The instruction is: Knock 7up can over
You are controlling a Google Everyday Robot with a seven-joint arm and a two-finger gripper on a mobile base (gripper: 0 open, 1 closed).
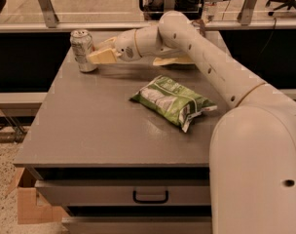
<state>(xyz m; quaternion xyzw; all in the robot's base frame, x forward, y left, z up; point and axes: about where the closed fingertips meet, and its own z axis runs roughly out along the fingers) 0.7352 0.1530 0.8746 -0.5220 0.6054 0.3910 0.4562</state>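
The 7up can [83,49], silver with green marks and a pull-tab top, stands at the far left corner of the grey table [99,130], tilted slightly to the left. My gripper [95,55] reaches in from the right, and its tan fingers [103,56] touch the can's right side at mid height. The white arm stretches across the back of the table from the lower right.
A green crisp bag [173,101] lies flat right of the table's middle. A tan flat thing [173,61] lies at the back under the arm. The table's left edge is close to the can. A drawer handle [150,197] and a cardboard box [33,206] are below.
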